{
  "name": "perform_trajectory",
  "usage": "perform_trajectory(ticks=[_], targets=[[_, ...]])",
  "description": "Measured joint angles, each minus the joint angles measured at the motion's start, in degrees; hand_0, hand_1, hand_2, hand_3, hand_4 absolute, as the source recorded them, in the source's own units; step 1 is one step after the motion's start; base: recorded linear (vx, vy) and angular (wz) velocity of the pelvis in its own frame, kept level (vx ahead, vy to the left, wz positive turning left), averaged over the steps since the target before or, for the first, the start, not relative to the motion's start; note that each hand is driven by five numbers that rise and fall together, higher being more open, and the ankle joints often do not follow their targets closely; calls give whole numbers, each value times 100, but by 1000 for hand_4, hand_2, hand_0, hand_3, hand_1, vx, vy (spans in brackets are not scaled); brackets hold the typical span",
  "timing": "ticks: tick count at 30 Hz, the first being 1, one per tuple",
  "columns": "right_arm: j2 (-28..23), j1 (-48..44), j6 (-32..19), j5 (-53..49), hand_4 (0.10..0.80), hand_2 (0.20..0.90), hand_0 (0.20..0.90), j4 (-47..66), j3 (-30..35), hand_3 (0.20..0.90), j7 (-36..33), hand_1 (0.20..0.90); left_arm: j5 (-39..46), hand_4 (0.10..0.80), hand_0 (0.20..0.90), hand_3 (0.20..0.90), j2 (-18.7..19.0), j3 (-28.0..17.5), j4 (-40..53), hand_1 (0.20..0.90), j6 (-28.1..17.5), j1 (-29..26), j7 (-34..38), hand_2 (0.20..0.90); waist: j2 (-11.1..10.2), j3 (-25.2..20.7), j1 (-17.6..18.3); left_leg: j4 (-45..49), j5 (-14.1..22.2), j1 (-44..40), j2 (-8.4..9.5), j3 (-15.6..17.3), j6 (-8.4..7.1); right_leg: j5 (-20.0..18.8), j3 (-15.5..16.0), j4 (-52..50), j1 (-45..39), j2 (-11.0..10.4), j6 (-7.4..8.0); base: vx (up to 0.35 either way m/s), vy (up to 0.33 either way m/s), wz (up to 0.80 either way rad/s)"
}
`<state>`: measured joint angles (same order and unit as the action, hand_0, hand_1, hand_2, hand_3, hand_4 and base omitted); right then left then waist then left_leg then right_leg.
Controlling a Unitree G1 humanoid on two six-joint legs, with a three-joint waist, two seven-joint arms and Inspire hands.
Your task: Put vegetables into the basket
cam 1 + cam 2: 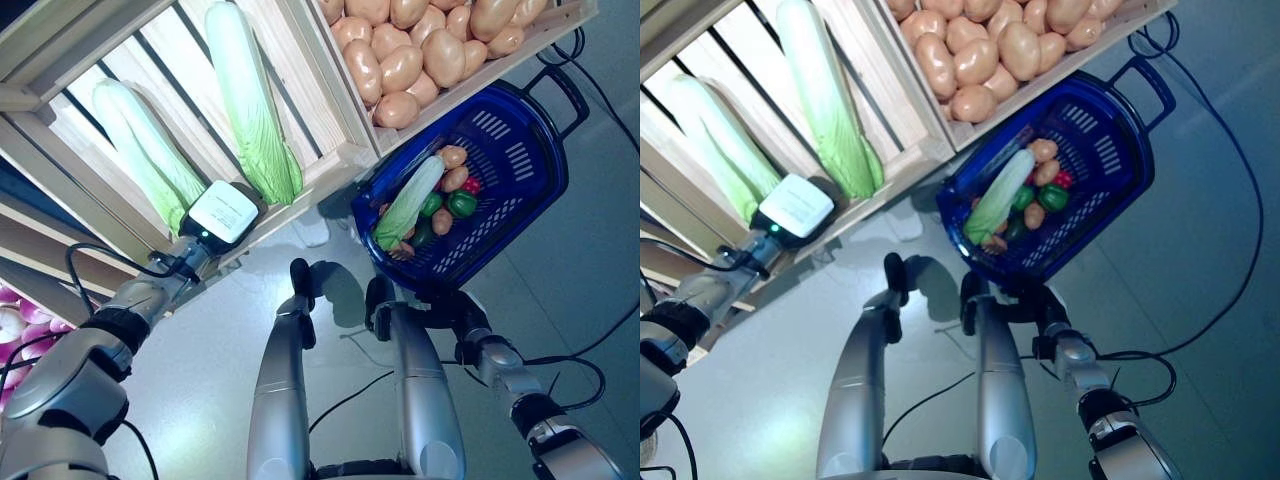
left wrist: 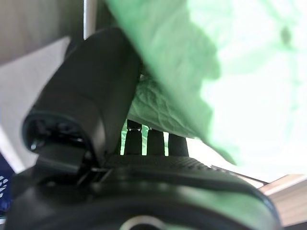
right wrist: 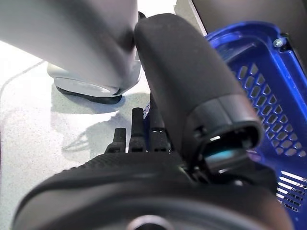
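I have the left arm stretched up to the wooden crate [image 1: 300,60], its left hand [image 2: 96,110] against the lower end of a cabbage [image 1: 135,150]; leaves press on the thumb and fingers [image 2: 156,141], but I cannot tell if they grip. My right hand [image 3: 192,91] is open beside the blue basket [image 1: 520,150], which holds another cabbage, peppers and potatoes.

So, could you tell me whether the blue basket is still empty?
No, the blue basket already holds a cabbage and smaller vegetables.
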<state>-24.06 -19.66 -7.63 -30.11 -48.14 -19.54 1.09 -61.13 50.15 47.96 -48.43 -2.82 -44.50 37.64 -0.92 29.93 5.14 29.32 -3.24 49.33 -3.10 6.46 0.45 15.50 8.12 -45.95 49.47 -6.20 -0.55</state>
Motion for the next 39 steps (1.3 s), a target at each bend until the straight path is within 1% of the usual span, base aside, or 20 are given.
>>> perform_trajectory(ticks=[5,9,12,14,16,17,20,21,22,24,26,28,29,30,31,32,33,35,38,39], targets=[[5,-1,57,-5,800,900,900,-5,-19,900,0,900,241,400,300,300,-1,-156,21,300,14,219,7,300,0,0,-3,-38,-5,-97,1,3,-7,-1,-6,25,-88,3,-1,0,0,0],[79,6,124,-4,800,900,900,-125,-183,900,-65,900,737,400,300,300,-25,-446,65,300,-25,578,86,300,-2,-1,-21,-428,-114,-544,6,2,-74,-92,15,334,-475,40,2,24,-18,-3],[122,55,151,-4,800,900,900,-199,-187,900,-118,900,1100,400,300,300,-28,-657,141,300,-202,764,314,300,-2,-1,-44,-732,-202,-852,15,3,-79,-127,26,555,-754,63,14,54,-5,0],[142,164,154,-2,800,900,900,-242,-182,900,-163,900,1484,400,300,300,-48,-920,398,300,-375,951,398,300,-2,-1,-105,-1003,-278,-1152,22,6,-86,-168,37,762,-1023,87,25,106,1,-1],[210,332,159,16,800,900,900,-351,-173,900,-186,900,1948,400,300,300,-235,-1474,754,300,-562,1360,514,300,-1,-1,-162,-1389,-358,-1689,25,11,-92,-221,62,1076,-1536,131,48,99,-21,-1],[217,471,159,22,800,900,900,-349,-167,900,-192,900,2157,400,300,300,-332,-1661,958,300,-608,1553,577,300,2,-2,-197,-1597,-393,-2014,33,9,-102,-229,78,1243,-1845,144,63,93,-40,1],[229,686,152,24,800,900,900,-350,-115,900,-217,900,2435,400,300,300,-412,-1961,1395,300,-772,1815,745,300,13,-11,-311,-1896,-437,-2487,29,-26,-126,-234,173,1526,-2342,169,76,145,-59,8],[254,756,149,27,800,900,900,-361,-90,900,-231,900,2617,400,300,300,-492,-2212,1668,300,-828,2001,838,300,16,-22,-324,-2031,-467,-2624,30,-64,-162,-241,208,1651,-2485,189,80,136,-48,16],[280,801,148,48,800,900,900,-349,-38,900,-234,900,2781,400,300,300,-574,-2387,1904,300,-861,2177,940,300,22,-30,-395,-2107,-468,-2729,32,-118,-160,-237,250,1723,-2608,192,77,161,-55,11],[352,920,150,50,800,900,900,-340,121,900,-239,900,3003,400,300,300,-836,-2686,2203,300,-886,2466,1040,300,72,-60,-431,-2213,-486,-2912,31,-137,-145,-242,316,1869,-2837,205,82,133,-44,14],[371,994,150,51,800,900,900,-339,138,900,-242,900,3220,400,300,300,-936,-2785,2397,300,-983,2671,1042,300,103,-96,-488,-2307,-487,-3098,25,-169,-136,-238,364,2018,-3067,225,83,169,-44,12],[467,1074,149,53,800,900,900,-329,324,900,-245,900,3577,400,300,300,-1244,-3074,2573,300,-1114,2955,1024,300,138,-126,-542,-2449,-488,-3395,25,-179,-133,-240,385,2195,-3385,244,92,164,-27,3],[482,1152,154,65,800,900,900,-312,392,900,-252,900,3928,400,300,300,-1495,-3234,2691,300,-1244,3137,892,300,184,-206,-579,-2550,-480,-3583,28,-218,-128,-241,426,2329,-3606,251,107,263,-58,17],[566,1333,149,68,800,900,900,-260,589,900,-299,900,4416,400,300,300,-1965,-3555,2923,300,-1424,3410,679,300,230,-310,-581,-2668,-455,-3838,39,-288,-125,-249,488,2540,-3938,270,143,210,-58,20],[598,1429,152,68,800,900,900,-243,620,900,-341,900,4760,400,300,300,-2134,-3660,3042,300,-1537,3572,508,300,240,-449,-601,-2728,-425,-3894,42,-300,-151,-246,508,2620,-4001,277,150,253,-59,19],[686,1667,154,85,800,900,900,-175,718,900,-375,900,5503,400,300,300,-2451,-3825,3263,300,-1711,3879,91,300,226,-786,-630,-2837,-425,-3968,42,-313,-149,-262,517,2796,-4116,309,171,153,-21,16],[731,1827,153,122,800,900,900,-151,751,900,-410,900,6148,400,300,300,-2528,-3822,3299,300,-1851,4057,-284,300,206,-1030,-659,-2873,-425,-4079,54,-323,-134,-275,531,2953,-4305,329,188,133,-13,16],[754,1910,152,250,800,900,900,-136,766,900,-456,900,6928,400,300,300,-2556,-3840,3299,300,-1885,4226,-824,300,175,-1248,-663,-2923,-390,-4238,65,-325,-129,-285,531,3110,-4516,343,205,100,-7,9],[750,1951,151,271,800,900,900,102,804,900,-497,900,7937,400,300,300,-2627,-3849,3303,300,-1886,4373,-1638,300,103,-1484,-654,-2966,-352,-4394,63,-321,-132,-313,531,3301,-4731,369,226,122,4,1],[752,1957,151,271,800,900,900,143,805,900,-511,900,8052,400,300,300,-2659,-3849,3304,300,-1886,4379,-1744,300,85,-1496,-654,-2996,-352,-4459,64,-316,-131,-314,528,3317,-4784,369,227,75,15,1]])
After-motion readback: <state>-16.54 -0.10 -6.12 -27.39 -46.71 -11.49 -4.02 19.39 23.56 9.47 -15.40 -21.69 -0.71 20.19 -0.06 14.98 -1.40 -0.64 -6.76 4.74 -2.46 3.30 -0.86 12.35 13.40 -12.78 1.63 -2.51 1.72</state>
